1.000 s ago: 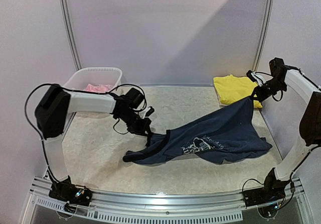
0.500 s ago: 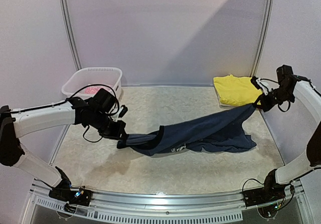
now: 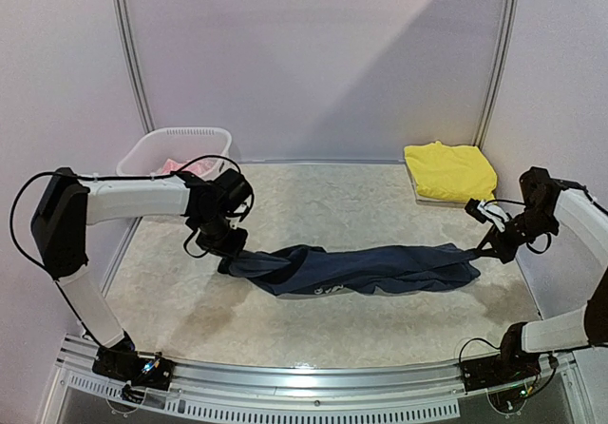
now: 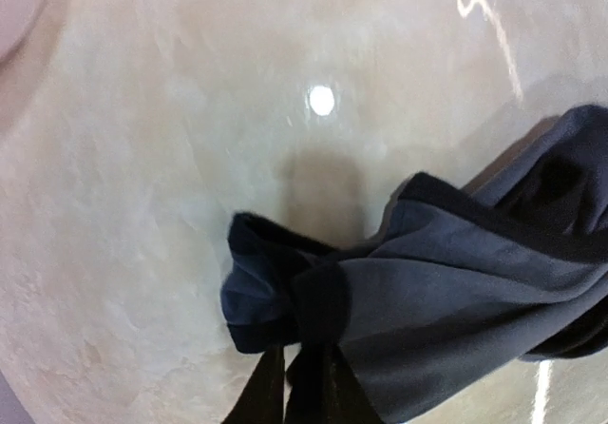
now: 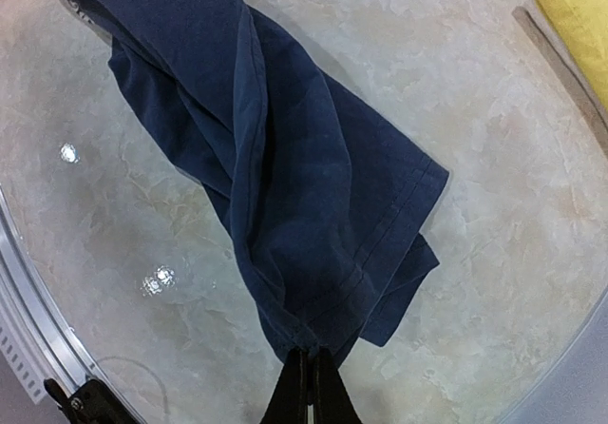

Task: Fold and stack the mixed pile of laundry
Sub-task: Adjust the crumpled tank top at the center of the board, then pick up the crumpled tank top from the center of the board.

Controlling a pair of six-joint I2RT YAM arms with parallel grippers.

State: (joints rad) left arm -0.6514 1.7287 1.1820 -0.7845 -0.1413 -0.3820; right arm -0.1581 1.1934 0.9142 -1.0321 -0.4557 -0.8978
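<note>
The navy tank top (image 3: 361,269) is stretched in a long low band across the table between both grippers. My left gripper (image 3: 228,249) is opening at its left end, a bunched dark-edged strap (image 4: 318,300). My right gripper (image 3: 483,245) is shut on the hem at its right end (image 5: 313,343). The cloth hangs in folds (image 5: 256,148) and lies low on the table. A plain yellow garment (image 3: 449,170) lies folded at the back right, its corner in the right wrist view (image 5: 575,10). A pink garment (image 3: 173,165) sits in the white basket.
The white slotted basket (image 3: 152,145) stands at the back left. The table has a marbled cream top (image 3: 332,205) with a metal rail (image 3: 313,378) along the front edge. Walls close in on both sides.
The right gripper has lowered the navy tank top and both grippers have pulled it taut into a low band. The right gripper dropped from near the yellow garment toward the front right; the left arm shifted.
</note>
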